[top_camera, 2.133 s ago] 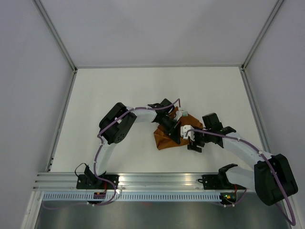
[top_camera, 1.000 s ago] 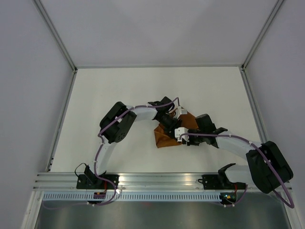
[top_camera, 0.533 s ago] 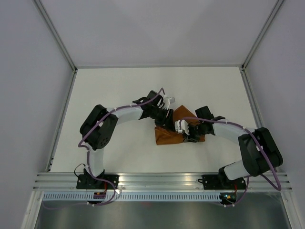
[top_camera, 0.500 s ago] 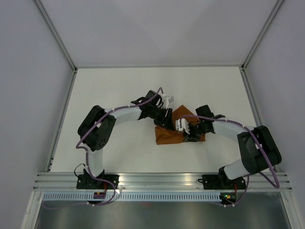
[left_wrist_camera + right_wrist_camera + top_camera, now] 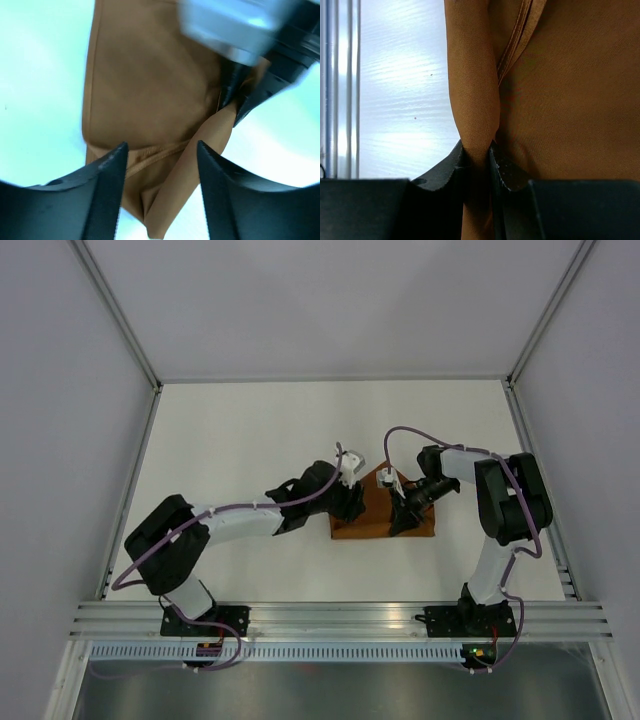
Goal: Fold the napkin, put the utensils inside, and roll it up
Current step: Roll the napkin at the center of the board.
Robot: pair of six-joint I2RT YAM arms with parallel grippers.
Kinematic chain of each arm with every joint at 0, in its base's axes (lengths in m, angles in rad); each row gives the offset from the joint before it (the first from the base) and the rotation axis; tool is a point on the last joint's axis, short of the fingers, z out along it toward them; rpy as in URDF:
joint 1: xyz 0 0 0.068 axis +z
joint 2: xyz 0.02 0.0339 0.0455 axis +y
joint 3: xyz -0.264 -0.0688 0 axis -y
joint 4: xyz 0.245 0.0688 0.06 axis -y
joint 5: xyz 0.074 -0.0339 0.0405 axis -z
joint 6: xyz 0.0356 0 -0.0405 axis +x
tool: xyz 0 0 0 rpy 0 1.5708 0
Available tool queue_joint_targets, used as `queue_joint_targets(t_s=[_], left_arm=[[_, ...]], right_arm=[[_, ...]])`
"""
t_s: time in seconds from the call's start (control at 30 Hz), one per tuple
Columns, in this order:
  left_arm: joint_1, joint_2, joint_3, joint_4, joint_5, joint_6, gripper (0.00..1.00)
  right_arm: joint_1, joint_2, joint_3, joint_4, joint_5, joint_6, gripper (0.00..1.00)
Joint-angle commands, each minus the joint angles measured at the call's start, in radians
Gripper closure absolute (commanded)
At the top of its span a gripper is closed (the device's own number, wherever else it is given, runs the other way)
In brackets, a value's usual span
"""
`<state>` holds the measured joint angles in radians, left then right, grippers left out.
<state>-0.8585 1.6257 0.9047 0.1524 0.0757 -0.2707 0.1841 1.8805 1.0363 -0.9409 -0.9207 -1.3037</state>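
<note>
The rust-orange napkin (image 5: 368,522) lies folded in a rough rectangle at the table's middle. My left gripper (image 5: 352,502) hovers over its left part, open; in the left wrist view the black fingers (image 5: 107,185) straddle a folded ridge of napkin (image 5: 150,100) without touching it. My right gripper (image 5: 404,515) sits on the napkin's right part. In the right wrist view its jaws (image 5: 477,147) are shut on a narrow fold of the napkin (image 5: 472,95). The right gripper's fingertips (image 5: 239,95) also show in the left wrist view, pinching that fold. The utensils are hidden or out of view.
An aluminium rail (image 5: 340,618) runs along the near edge with both arm bases on it. White walls and metal frame posts (image 5: 130,495) bound the white table (image 5: 250,430). Purple cables loop over both arms.
My left gripper has opened and let go of the napkin, and its arm has lifted. The right arm's elbow swung toward the back, and its gripper has closed on the napkin. The napkin now lies flatter.
</note>
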Motion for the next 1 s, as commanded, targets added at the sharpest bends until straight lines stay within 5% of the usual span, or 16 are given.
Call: queue_joint_targets(t_s=[0.0,0.13,0.37,0.97], left_arm=[[-0.112,-0.003,-0.067,0.204,-0.253,0.241,0.36],[-0.191,0.026,-0.159,0.412,-0.238,0.465,0.3],[-0.235,0.077,-0.257,0.65,-0.091,0.649,0.22],[-0.317,0.269,-0.211,0.719,-0.068,0.881,0.24]], right_arm=[[-0.011,0.068,0.014,-0.11,0.008,-0.098,0.83],[-0.018,0.08,0.028,-0.114,0.008,-0.091,0.83],[-0.018,0.101,0.047,-0.116,0.008,-0.074,0.83],[-0.02,0.126,0.07,-0.111,0.01,-0.046,0.83]])
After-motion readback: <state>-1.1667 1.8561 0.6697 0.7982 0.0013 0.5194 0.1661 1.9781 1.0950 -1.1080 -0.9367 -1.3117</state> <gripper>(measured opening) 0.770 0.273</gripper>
